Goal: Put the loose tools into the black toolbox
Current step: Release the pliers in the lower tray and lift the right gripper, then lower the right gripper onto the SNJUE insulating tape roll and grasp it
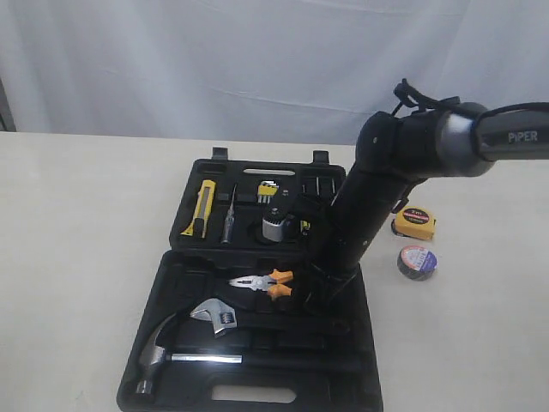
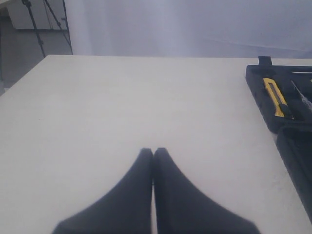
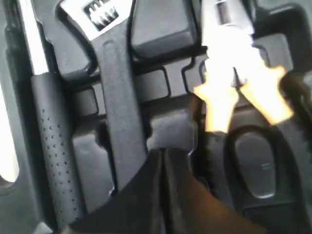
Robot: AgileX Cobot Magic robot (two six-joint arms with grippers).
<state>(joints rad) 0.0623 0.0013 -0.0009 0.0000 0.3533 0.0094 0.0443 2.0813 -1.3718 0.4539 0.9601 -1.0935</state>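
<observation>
My right fingers [image 3: 158, 163] are pressed together with nothing between them, low over the moulded tray of the opened black plastic toolbox [image 3: 163, 127]. Just beside their tips on one side lie the orange-and-black-handled steel pliers [image 3: 239, 90], resting in the tray with the nose pointing to my left, not gripped. Just as close on the other side runs the dark handle of the steel adjustable wrench [image 3: 117, 97]. Past that is the black dimpled grip of the steel hammer [image 3: 53, 165]. Farther ahead of the tips, in the box's other half, the yellow-black utility knife [image 1: 199, 209] lies in a recess. Out on the pale bench [image 1: 86, 215], well apart from the right fingers on the arm's outer side, the yellow square tape measure [image 1: 414, 223] and the dark tape roll with a white-red label [image 1: 417, 262] lie near each other, neither in the box. My left fingers [image 2: 148, 158] are closed too, empty, over bare bench, with the toolbox and knife well off to one side.
</observation>
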